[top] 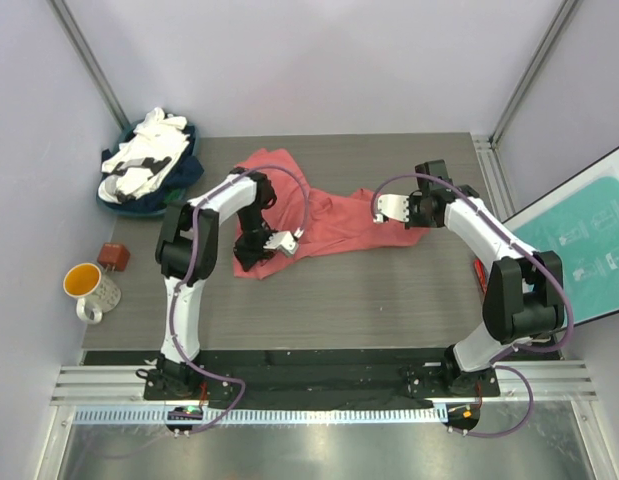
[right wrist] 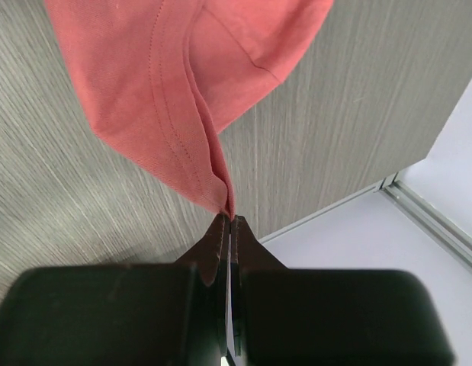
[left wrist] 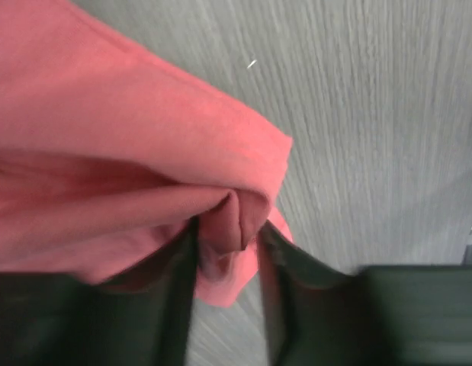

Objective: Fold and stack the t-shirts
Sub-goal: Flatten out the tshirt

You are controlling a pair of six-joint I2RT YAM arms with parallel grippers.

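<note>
Coral-red soft cloth t-shirt (top: 334,225) lies crumpled on the grey wood-grain table (top: 339,310), a little far of the middle. Its long axis runs roughly left to right between the two arms.

At the far left corner, well apart from it, a heap of white and dark navy tees (top: 149,165) sits unfolded. Near of that heap, at the table's left edge, stands a pale mug with an orange inside (top: 87,285).

The left gripper (top: 284,242) sits at the shirt's near-left edge. In its wrist view the left gripper's (left wrist: 228,229) fingers stand partly apart, with a bunched fold of red cloth in the gap. The fold looks loose rather than pinched, though motion blur leaves the contact unclear. The rest of the shirt lies far and right of these fingers.

The right gripper (top: 389,208) is at the shirt's right end. In its own view the right gripper's (right wrist: 230,221) fingers are pressed together on the tip of a stitched hem corner, and the cloth trails away from them towards the left.

Judging by this, only the right arm has a sure hold. Any flattening pull would have to run along the shirt's length, away from the left fingers.
</note>
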